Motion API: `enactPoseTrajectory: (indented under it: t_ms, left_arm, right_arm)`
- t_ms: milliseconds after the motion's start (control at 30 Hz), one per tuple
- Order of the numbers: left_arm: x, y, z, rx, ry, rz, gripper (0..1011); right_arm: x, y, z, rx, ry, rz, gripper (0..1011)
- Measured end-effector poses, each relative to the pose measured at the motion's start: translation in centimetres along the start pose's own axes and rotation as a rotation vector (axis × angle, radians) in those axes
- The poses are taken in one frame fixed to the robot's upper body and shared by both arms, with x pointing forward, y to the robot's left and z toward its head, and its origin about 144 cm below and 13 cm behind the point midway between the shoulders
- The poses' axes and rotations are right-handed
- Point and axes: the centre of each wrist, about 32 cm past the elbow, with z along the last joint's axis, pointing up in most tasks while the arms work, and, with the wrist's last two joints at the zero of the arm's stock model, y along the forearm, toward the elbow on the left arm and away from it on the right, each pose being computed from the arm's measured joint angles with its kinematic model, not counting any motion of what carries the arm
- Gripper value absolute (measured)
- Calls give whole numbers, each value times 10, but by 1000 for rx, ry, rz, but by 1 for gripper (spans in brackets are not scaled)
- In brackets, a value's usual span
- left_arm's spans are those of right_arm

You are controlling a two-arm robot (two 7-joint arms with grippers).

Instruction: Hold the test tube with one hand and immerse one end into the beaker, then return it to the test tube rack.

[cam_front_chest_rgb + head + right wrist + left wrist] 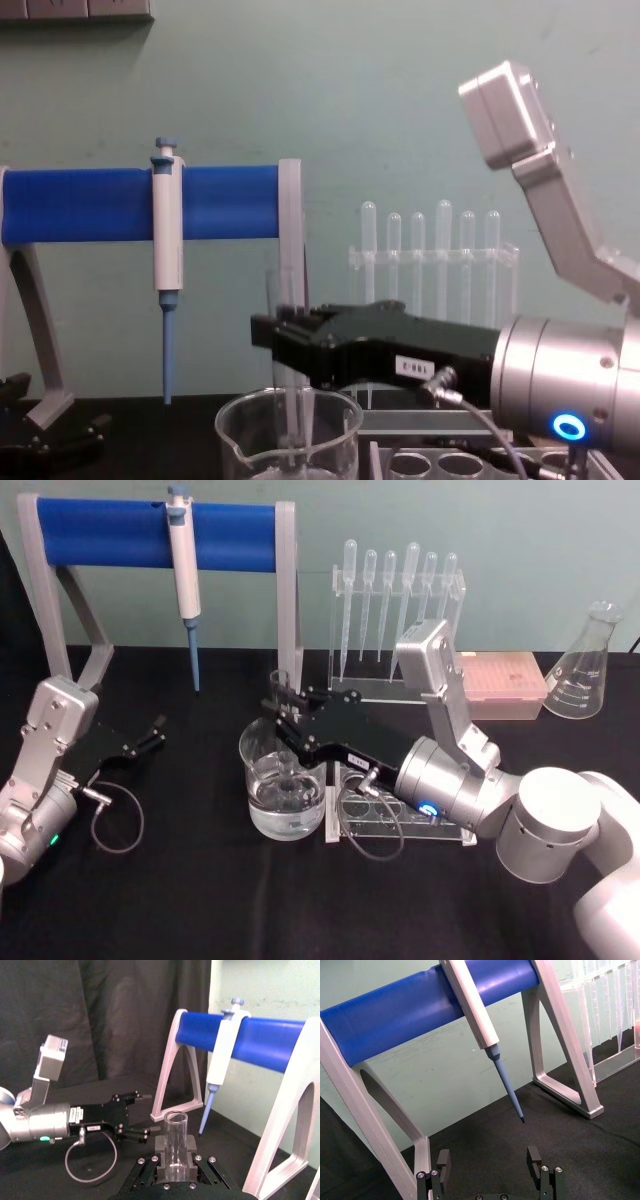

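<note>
Test tube (281, 705) in beaker (284, 785)

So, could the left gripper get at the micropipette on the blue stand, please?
Probably yes. The left gripper is open and holds nothing, the micropipette hangs just ahead of it with nothing between, and the right gripper is busy at the beaker.

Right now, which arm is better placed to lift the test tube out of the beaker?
The right: its end effector already grips the test tube upright over the beaker. The left end effector sits open, apart.
</note>
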Motion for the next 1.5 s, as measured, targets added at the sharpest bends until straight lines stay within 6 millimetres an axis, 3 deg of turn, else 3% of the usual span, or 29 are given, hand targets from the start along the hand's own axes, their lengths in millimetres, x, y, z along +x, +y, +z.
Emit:
enactPoseTrajectory:
  t_ms: [200,533,733,867,1033,1233,1500]
  left_arm:
    - [0,0,0,0,0,0,1000]
    - [0,0,0,0,0,0,1000]
    - [0,0,0,0,0,0,1000]
    - [0,0,0,0,0,0,1000]
    - [0,0,0,0,0,0,1000]
    - [0,0,0,0,0,0,1000]
    - [0,0,0,0,0,0,1000]
  right_arm:
    - [1,-1,16,23,-21,-1,224]
    - [2,-7,67,80,-92,-3,224]
    - [0,-21,89,113,-129,-23,224]
    - [-1,-44,95,123,-143,-65,224]
    - [-1,-71,91,104,-137,-119,224]
    - [0,-95,62,65,-100,-175,224]
    - [2,-97,20,50,-34,-190,224]
